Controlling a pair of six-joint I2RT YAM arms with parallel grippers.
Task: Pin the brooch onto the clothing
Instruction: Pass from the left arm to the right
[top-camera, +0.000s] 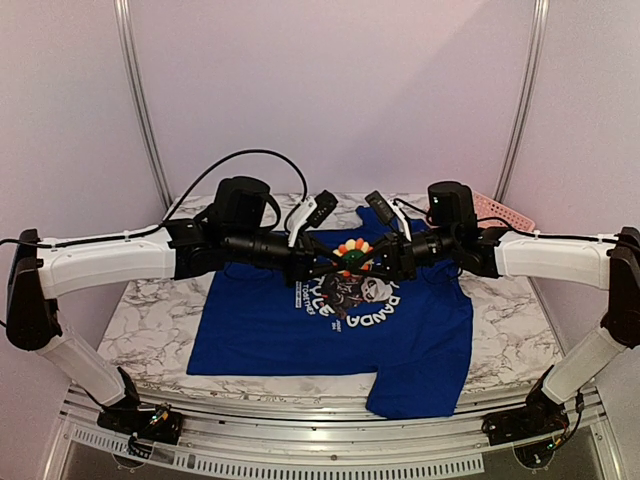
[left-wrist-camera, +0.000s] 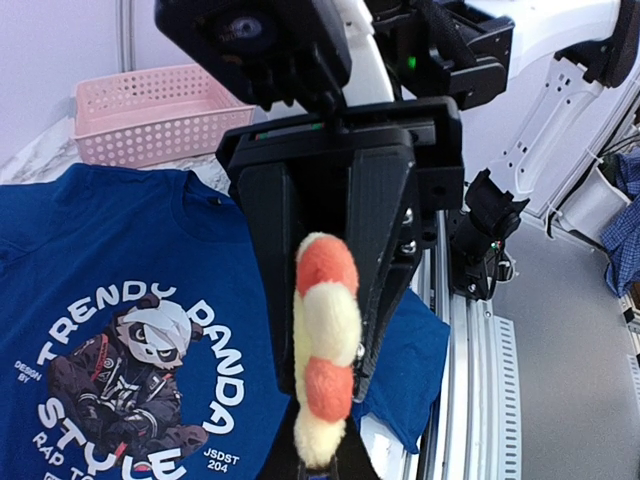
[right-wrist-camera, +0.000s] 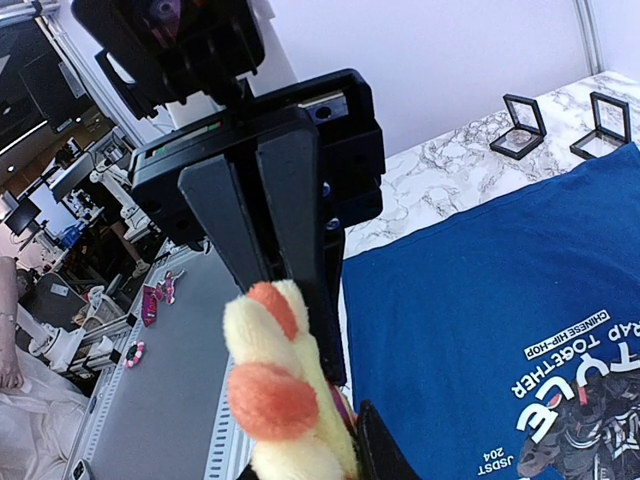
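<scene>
The brooch (top-camera: 350, 255), a plush flower with yellow and orange petals, hangs in the air over the blue panda T-shirt (top-camera: 300, 330), which lies flat on the table. Both arms meet at it. My left gripper (top-camera: 325, 262) comes in from the left, shut, its fingertips pinching the brooch's edge. In the left wrist view the brooch (left-wrist-camera: 325, 350) stands edge-on above my left gripper (left-wrist-camera: 320, 470), flanked by the right arm's black fingers. My right gripper (top-camera: 378, 260) is shut on the brooch (right-wrist-camera: 280, 390) from the other side, with one finger (right-wrist-camera: 385, 445) showing against its back. The shirt (right-wrist-camera: 500, 300) spreads below.
A pink perforated basket (top-camera: 505, 210) sits at the back right of the marble table (top-camera: 160, 320). Two small black square boxes (right-wrist-camera: 522, 125) stand on the marble beyond the shirt's bottom hem. The shirt's lower right corner hangs over the table's near edge.
</scene>
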